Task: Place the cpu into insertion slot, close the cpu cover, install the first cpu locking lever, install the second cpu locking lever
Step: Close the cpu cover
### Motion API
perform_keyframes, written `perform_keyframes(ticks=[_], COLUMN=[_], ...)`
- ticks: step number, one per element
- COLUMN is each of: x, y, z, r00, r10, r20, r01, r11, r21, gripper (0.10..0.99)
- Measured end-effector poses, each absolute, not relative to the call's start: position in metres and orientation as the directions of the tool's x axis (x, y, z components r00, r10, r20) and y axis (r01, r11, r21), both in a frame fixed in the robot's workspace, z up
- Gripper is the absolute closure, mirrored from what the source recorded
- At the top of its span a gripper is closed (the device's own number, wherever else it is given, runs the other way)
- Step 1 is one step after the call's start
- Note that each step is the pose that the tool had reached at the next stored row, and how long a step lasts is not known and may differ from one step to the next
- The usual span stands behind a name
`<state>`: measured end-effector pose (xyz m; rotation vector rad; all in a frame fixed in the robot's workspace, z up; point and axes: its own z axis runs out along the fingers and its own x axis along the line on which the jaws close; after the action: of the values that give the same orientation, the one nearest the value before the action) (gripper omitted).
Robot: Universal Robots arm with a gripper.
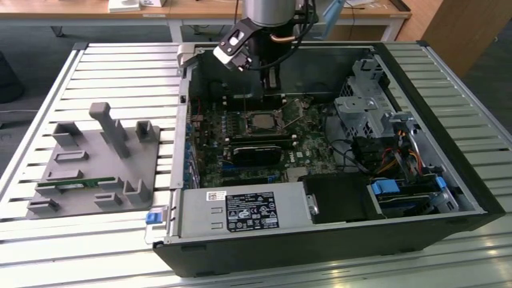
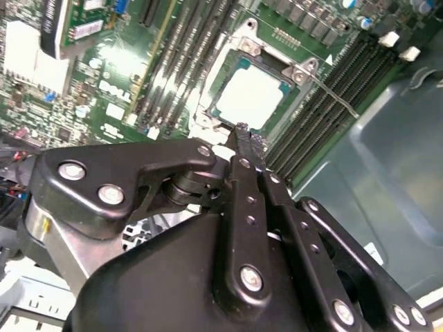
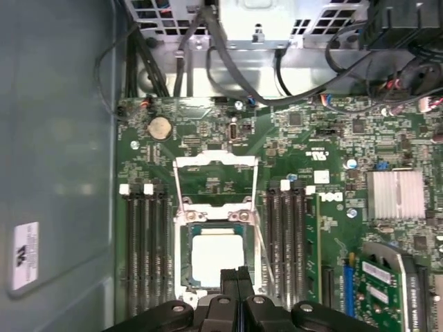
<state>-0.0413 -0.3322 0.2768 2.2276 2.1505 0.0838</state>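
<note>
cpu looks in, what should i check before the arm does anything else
1. cpu lying flat in the insertion slot: ok, seen in both wrist views.
2. cpu cover closed: not ok. It is flipped open away from the socket, and green board shows through its window.
3. Locking lever latched: not ok. In the second wrist view, this wire lever angles away from the socket.
4. Other lever latched: cannot tell.
5. gripper free: ok. It is shut with nothing between its fingers, and the tips hover above the cpu.
</note>
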Motion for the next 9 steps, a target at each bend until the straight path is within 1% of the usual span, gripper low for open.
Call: perform_keyframes(ticks=[4,9], x=[-0.039,-0.026], y=[-0.336,-0.336], z=[0.277,0.277], r00=[0.035,0.035], r10=[0.999,0.999], r20=[0.008,0.007], r01=[0.997,0.999], r11=[-0.036,-0.035], r21=[0.063,0.029], gripper=[0.980,0.980])
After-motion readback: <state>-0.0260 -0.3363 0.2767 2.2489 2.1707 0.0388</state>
